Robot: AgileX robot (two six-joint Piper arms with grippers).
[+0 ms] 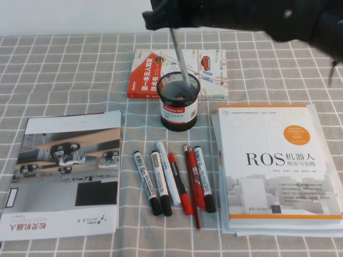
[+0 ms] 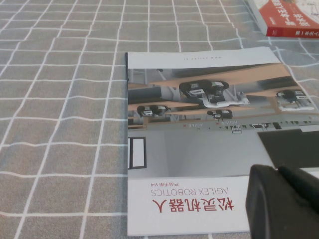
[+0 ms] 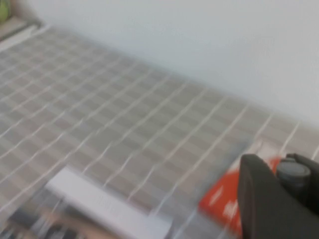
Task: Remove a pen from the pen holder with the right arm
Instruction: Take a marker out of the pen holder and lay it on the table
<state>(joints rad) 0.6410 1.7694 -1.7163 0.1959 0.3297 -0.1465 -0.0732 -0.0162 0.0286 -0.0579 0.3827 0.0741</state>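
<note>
Clamps pen [image 1: 179, 59] in jaws of right gripper [image 1: 172, 24] above holder [image 1: 179, 110]; parks left gripper [image 2: 281, 204] over booklet [image 2: 199, 124], cannot tell whether open. Risks tipping holder by dragging slanted pen against rim.

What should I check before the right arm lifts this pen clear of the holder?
1. Right claw, above the holder, closed on the top of the grey pen: ok.
2. Pen's lower end out of the pen holder: not ok, it is inside the mesh cup.
3. Pen holder standing upright: ok.
4. Pen tip free of the mesh: cannot tell.
5. Left claw parked above the brochure, away from the holder: ok.
6. Loose pens lying in front of the holder, out of the lift path: ok.
</note>
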